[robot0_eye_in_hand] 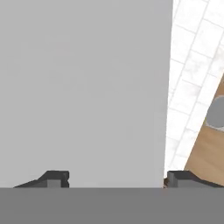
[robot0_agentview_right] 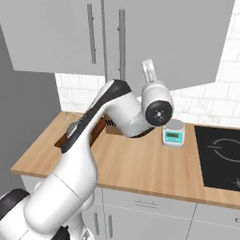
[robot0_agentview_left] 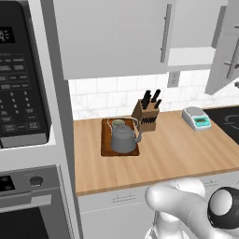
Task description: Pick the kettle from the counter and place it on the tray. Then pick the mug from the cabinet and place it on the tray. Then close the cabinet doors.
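On the counter [robot0_agentview_left: 186,149] we record a dark brown tray [robot0_agentview_left: 106,150] holding both the kettle [robot0_agentview_left: 123,139] and, just behind it, the grey-green mug [robot0_agentview_left: 117,123], whose lower body the kettle hides. Just beside the tray's right rear corner stands an angled knife block [robot0_agentview_left: 146,115] with black handles; further right, well apart, sits a small kitchen scale [robot0_agentview_left: 196,117] with a green display, and beyond it the edge of a black cooktop [robot0_agentview_left: 228,119], cut off by the frame. To the left we list a tall unit with a microwave [robot0_agentview_left: 21,84] above an oven [robot0_agentview_left: 28,205]. Overhead, the left cabinet door [robot0_agentview_left: 116,35] sits flat on the cabinet front, while the right cabinet door [robot0_agentview_left: 226,46] stands swung out, the white shelf [robot0_agentview_left: 191,57] showing between them. From the right base view the arm crosses in front of the tray and knife block, hiding most of both. In the hand view, the gripper [robot0_eye_in_hand: 116,178] has its two finger tips [robot0_eye_in_hand: 54,178] set wide apart with nothing between them, facing a flat grey door panel [robot0_eye_in_hand: 87,87] close up; white wall tiles [robot0_eye_in_hand: 188,87] and a strip of counter show past the panel's edge, along with a grey rounded shape we cannot identify.
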